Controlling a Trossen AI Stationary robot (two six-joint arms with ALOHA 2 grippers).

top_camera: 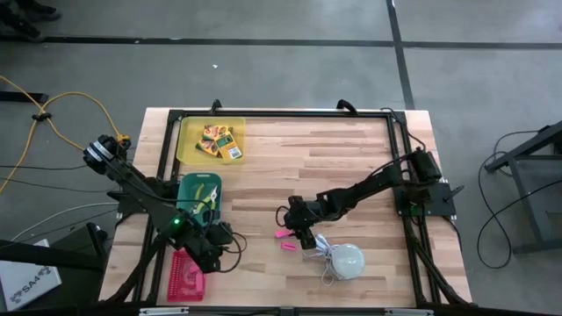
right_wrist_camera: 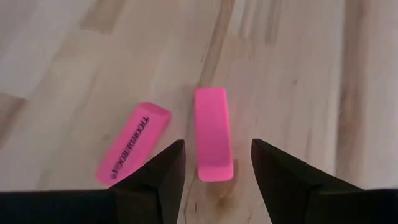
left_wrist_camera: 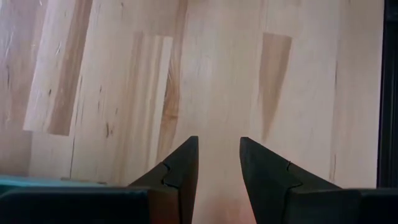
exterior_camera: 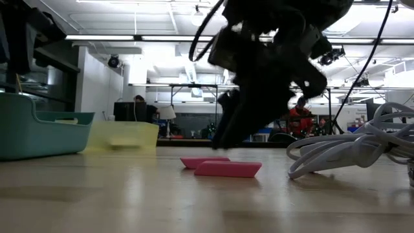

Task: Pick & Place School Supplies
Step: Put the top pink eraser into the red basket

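Near the counter's [top_camera: 351, 158] front middle, right claw [right_wrist_camera: 217, 163] hovering spread over one of two pink erasers [right_wrist_camera: 213, 133], nothing grasped, left claw [left_wrist_camera: 219, 163] parted and empty beside the teal bin [top_camera: 199, 195], its contents partly hidden.

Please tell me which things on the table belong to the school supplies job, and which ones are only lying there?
Belong to the job:
- two pink erasers, under the open right pincer
- yellow-and-green boxes in the yellow tray
- green-handled tool in the teal bin
- pink basket

Only lying there:
- white dome with its cord
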